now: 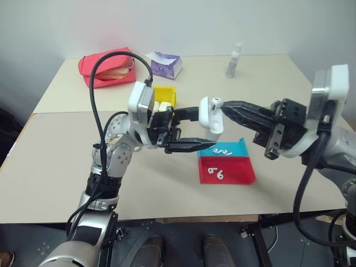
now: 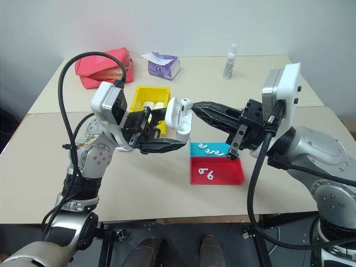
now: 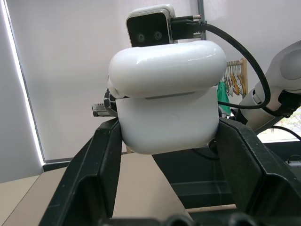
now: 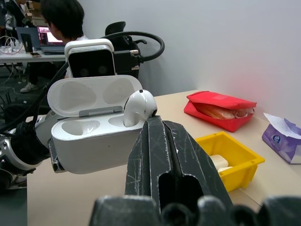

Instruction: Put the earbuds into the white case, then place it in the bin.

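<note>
Holding the white case (image 4: 94, 127) above the table (image 1: 67, 167), the left gripper (image 1: 192, 129) had its two black fingers clamped on the case's lower body, one on each side, as the left wrist view showed plainly. The case's hinged lid stood open, tilted back toward the left wrist. One socket of the case lay vacant; in the other, the one nearer the right gripper (image 4: 162, 136), sat an earbud (image 4: 139, 107), head up and stem down in the well.

The right gripper had its fingers pressed together, tips just beside that earbud; whether they pinched it or merely touched it could not be told. It came at the case from the side opposite the left gripper.

Below the right gripper's fingers lay a shallow blue tray (image 2: 196, 146) carrying several loose earbuds (image 2: 210, 150), and touching it on the near side a shallow red tray (image 2: 231, 173) with two more earbuds (image 2: 206, 174).

Beyond the left gripper stood the yellow bin (image 2: 147, 95), already containing white cases (image 2: 151, 105).

Well beyond both grippers, on the far part of the table: a red pouch (image 1: 100, 69), a purple tissue pack (image 1: 166, 65), a small clear bottle (image 1: 233, 61).

In the right wrist view, a seated person (image 4: 66, 21) at a desk, far behind the left gripper.
</note>
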`<act>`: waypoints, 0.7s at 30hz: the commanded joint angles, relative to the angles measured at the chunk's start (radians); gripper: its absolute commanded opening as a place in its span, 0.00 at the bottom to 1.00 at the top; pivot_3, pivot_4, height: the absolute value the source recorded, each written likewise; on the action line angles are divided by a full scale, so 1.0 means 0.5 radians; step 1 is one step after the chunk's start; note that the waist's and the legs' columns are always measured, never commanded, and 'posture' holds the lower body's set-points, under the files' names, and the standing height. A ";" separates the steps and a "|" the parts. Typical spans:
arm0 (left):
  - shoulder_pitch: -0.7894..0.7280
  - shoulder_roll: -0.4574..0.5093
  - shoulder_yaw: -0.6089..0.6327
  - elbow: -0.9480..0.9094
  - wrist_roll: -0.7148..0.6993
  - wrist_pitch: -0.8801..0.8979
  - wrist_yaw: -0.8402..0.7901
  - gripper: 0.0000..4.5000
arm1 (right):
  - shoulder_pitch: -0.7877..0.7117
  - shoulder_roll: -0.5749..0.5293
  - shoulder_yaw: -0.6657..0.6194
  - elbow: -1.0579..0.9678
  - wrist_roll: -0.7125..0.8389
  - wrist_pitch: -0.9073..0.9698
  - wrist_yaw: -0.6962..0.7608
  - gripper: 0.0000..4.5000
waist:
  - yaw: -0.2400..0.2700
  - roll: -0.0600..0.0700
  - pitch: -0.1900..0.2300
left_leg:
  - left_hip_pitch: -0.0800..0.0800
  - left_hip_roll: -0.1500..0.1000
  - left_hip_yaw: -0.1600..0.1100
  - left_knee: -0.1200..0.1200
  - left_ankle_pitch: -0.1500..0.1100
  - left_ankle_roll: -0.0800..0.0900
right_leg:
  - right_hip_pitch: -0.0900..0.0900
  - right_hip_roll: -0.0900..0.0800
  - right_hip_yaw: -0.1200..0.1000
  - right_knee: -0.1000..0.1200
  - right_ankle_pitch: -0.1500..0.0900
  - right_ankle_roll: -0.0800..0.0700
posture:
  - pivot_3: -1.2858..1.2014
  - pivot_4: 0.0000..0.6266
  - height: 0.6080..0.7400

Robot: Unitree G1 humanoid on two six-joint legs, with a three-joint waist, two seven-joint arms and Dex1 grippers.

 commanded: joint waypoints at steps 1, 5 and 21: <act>-0.035 0.003 0.013 -0.030 -0.007 -0.018 -0.002 0.61 | -0.005 -0.028 -0.053 -0.072 0.029 -0.020 0.000 0.01 | 0.000 0.000 0.000 | 0.000 0.000 0.000 0.000 0.000 0.000 | 0.000 0.000 0.000 0.000 0.000 0.000 | 0.52 0.24 1.00; -0.034 0.002 0.011 -0.025 -0.002 -0.020 0.000 0.61 | 0.009 -0.036 -0.071 -0.085 0.039 -0.025 -0.002 0.01 | 0.000 0.000 0.000 | 0.000 0.000 0.000 0.000 0.000 0.000 | 0.000 0.000 0.000 0.000 0.000 0.000 | 0.52 0.24 1.00; -0.046 -0.003 0.008 0.007 0.024 -0.025 0.011 0.61 | 0.029 -0.050 -0.101 -0.104 0.052 -0.043 -0.004 0.01 | 0.000 0.000 0.000 | 0.000 0.000 0.000 0.000 0.000 0.000 | 0.000 0.000 0.000 0.000 0.000 0.000 | 0.52 0.24 1.00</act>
